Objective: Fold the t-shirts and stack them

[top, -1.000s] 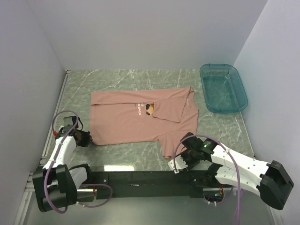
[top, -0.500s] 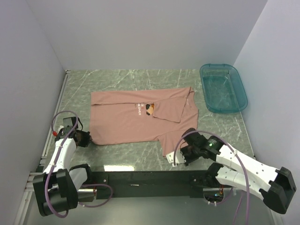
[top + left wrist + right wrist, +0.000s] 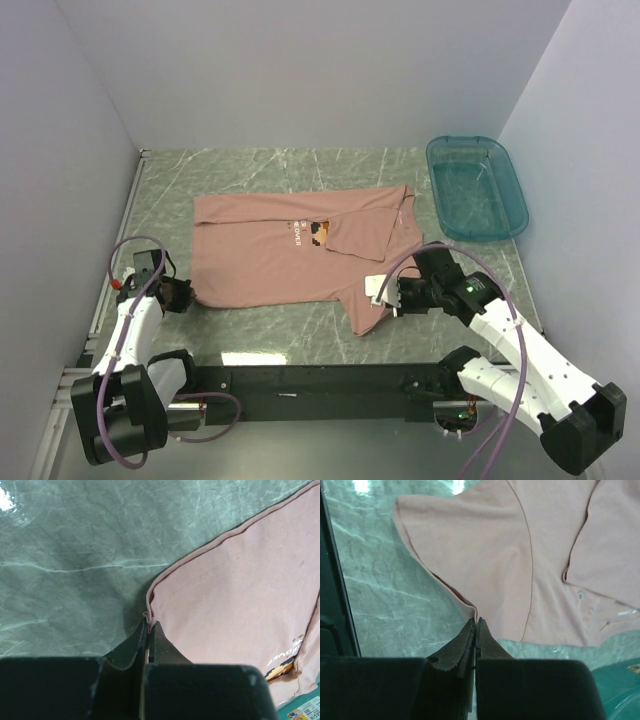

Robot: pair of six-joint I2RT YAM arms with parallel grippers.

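Observation:
A salmon-pink t-shirt [image 3: 262, 258] lies spread on the green marble table [image 3: 250, 170], its far side folded inward over the chest print [image 3: 318, 233]. My left gripper [image 3: 186, 297] is shut on the shirt's near left hem corner. In the left wrist view the hem [image 3: 148, 615] is pinched between the tips of the left gripper [image 3: 148, 623], with the t-shirt [image 3: 240, 595] running off to the right. My right gripper [image 3: 386, 292] is shut on the edge of the near right sleeve. The right wrist view shows the right gripper [image 3: 475, 621] holding the fold of the t-shirt [image 3: 485, 545] there.
A teal plastic bin [image 3: 478, 187] stands at the back right of the table, close to the right wall. White walls close in the table on the left, back and right. The black mounting rail [image 3: 300, 380] runs along the near edge.
The right gripper has shut and moved from the near edge up toward the shirt, now holding the sleeve edge. The left arm has held its grip without moving.

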